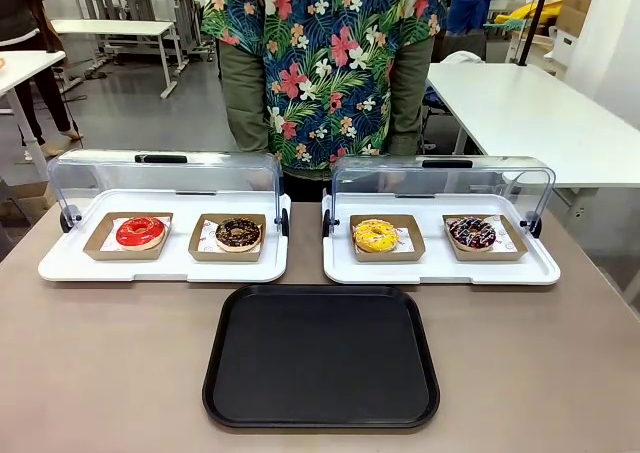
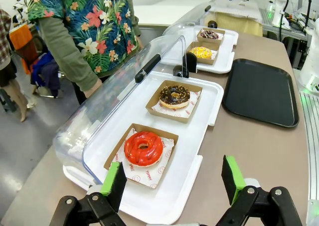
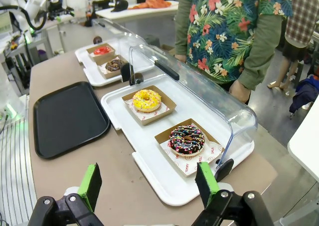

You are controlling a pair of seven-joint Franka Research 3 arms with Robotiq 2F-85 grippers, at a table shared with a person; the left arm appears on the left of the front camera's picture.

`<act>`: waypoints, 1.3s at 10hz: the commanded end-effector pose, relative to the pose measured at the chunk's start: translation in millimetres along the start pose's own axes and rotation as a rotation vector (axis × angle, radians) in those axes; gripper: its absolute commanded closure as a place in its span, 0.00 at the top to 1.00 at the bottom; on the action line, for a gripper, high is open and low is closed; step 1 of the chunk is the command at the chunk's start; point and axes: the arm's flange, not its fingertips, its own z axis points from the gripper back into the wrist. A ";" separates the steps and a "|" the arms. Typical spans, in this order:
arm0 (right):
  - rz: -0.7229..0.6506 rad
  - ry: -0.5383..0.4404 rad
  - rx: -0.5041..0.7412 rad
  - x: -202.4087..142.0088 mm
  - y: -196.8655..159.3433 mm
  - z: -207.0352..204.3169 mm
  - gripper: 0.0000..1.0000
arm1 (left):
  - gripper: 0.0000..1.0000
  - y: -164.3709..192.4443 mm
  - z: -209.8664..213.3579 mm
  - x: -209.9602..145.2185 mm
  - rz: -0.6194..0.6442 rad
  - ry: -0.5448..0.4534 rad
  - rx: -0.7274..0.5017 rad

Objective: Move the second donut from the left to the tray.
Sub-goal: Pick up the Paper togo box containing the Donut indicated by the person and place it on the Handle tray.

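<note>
The second donut from the left is dark chocolate with small light sprinkles and sits in a brown cardboard tray on the left white tray; it also appears in the left wrist view and far off in the right wrist view. The black tray lies bare at the table's front middle. My left gripper hangs open short of the left white tray, well away from the red-glazed donut. My right gripper is open above the table by the right white tray.
Both white trays have their clear lids swung open toward the far side. The right white tray holds a yellow donut and a dark drizzled donut. A person in a floral shirt stands close behind the trays.
</note>
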 end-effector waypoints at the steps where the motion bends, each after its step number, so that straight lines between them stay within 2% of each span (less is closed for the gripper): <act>1: 0.016 -0.020 0.000 1.4 -1.2 0.2 1.00 | 1.00 0.2 0.9 1.5 -0.005 0.000 -0.002; 13: 0.016 -0.020 0.000 1.4 -1.2 0.2 1.00 | 1.00 0.2 0.9 1.5 -0.005 0.000 -0.002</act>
